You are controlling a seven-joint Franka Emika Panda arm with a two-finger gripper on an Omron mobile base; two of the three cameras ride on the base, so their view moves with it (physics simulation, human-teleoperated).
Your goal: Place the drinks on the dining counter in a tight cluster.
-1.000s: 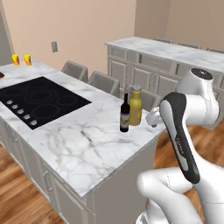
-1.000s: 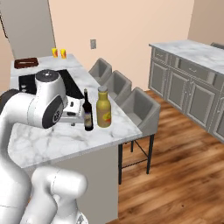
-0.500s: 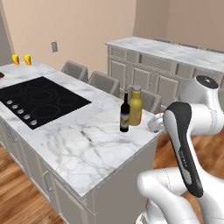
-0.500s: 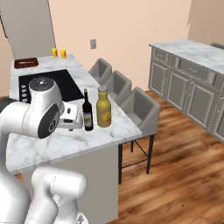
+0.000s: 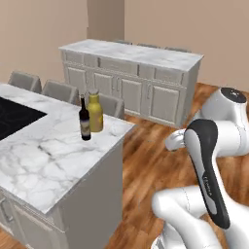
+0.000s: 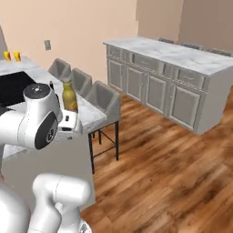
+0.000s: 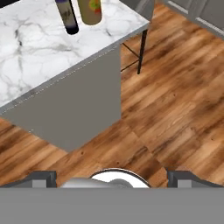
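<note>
Two of the drinks, the dark wine bottle (image 5: 85, 119) and the amber-yellow bottle (image 5: 95, 111), stand upright on the marble tabletop (image 5: 44, 155) of the dining island, just beside each other near its corner, so that pair looks placed. The pincer (image 7: 112, 177) hangs off the island's end over the wooden floor (image 7: 175, 100), its two finger tips set wide apart with nothing between them. The step in hand appears to be a transit between placements: with a small water bottle presumably still to be fetched, the next move calls for finding it, gripping it upright, and setting it down close against the pair without knocking either over. Around the island, grey stools (image 6: 103, 98) line its far side, their thin dark legs standing close to the corner where the bottles are. A long marble-topped cabinet run (image 5: 136, 78) stands across the room, well apart. The black cooktop (image 5: 12, 114) lies inset further along the island, away from the bottles.
</note>
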